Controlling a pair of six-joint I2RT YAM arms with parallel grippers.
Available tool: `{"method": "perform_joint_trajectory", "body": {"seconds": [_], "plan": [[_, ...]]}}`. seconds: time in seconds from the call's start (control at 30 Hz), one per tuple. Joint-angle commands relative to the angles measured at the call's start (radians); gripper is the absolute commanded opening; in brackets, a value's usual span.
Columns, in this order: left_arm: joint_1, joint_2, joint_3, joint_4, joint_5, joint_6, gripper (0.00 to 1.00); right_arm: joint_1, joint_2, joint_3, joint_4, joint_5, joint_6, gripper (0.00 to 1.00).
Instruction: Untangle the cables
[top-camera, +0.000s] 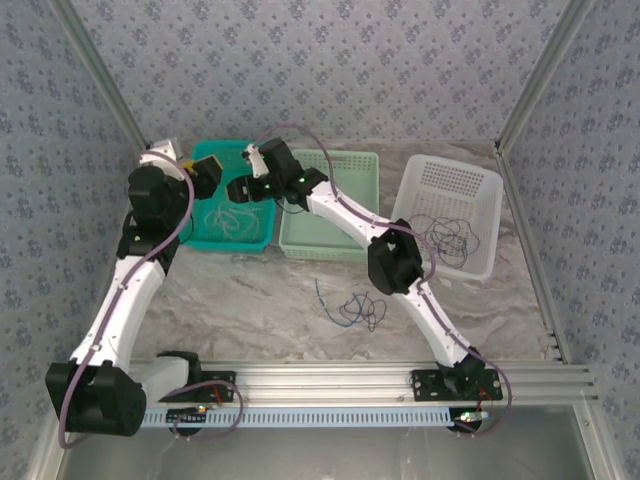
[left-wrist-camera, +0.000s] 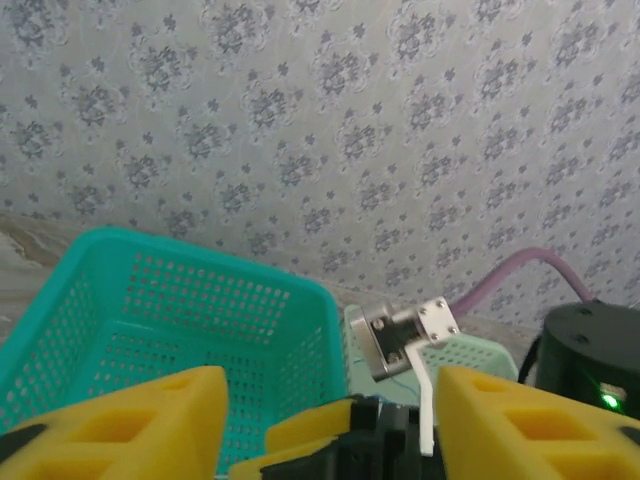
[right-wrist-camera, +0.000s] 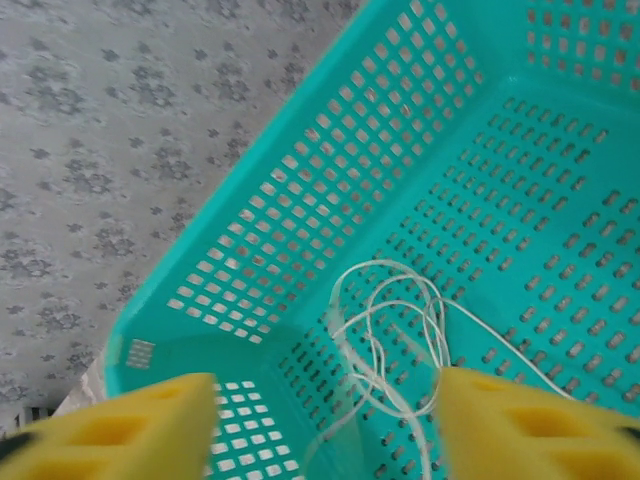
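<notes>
At least four cables, one mostly hidden in the green basket. Whitish cable (right-wrist-camera: 385, 330): loose coil on the floor of the teal basket (top-camera: 255, 241), under the right gripper (right-wrist-camera: 325, 405), pads spread and empty (poised, I judge, to reach down). Dark cable (top-camera: 450, 235): in the white basket (top-camera: 482, 180). Blue cable (top-camera: 345, 305): on the table (top-camera: 250, 300), apparently unsorted. Left gripper (left-wrist-camera: 330, 410): spread, empty, at the teal basket's rim.

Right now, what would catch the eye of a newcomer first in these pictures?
A teal basket, a green basket and a white basket stand in a row at the far side. The left pincer and right pincer, both open, hang over the teal basket, which holds a white cable. A blue cable lies loose on the table in front.
</notes>
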Motion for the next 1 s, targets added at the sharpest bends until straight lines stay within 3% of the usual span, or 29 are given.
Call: {"method": "perform_joint_trajectory", "body": {"seconds": [0.0,0.07,0.17,0.4,0.53,0.73,0.97], "plan": [[0.004,-0.046,-0.064,-0.006,-0.022,-0.029,0.68,-0.012,0.01,0.041,-0.081,-0.044,0.013,0.77],[0.002,-0.078,-0.11,0.002,-0.029,-0.043,0.76,-0.011,-0.024,0.004,-0.062,-0.044,-0.001,0.87],[-0.016,-0.13,-0.156,-0.008,-0.048,-0.046,0.88,-0.007,-0.09,-0.031,-0.066,-0.047,-0.039,0.88],[-0.17,-0.223,-0.228,-0.042,-0.163,0.009,0.96,0.006,-0.344,-0.288,0.0,-0.051,-0.128,0.88],[-0.226,-0.234,-0.236,-0.077,-0.186,0.009,0.99,0.014,-0.476,-0.41,-0.076,-0.065,-0.224,0.84],[-0.331,-0.246,-0.289,-0.083,-0.222,0.036,0.99,0.014,-0.831,-0.923,-0.051,0.064,-0.44,0.82],[-0.342,-0.239,-0.358,-0.054,-0.22,0.025,0.99,0.036,-1.158,-1.418,-0.069,0.167,-0.521,0.79]]}}
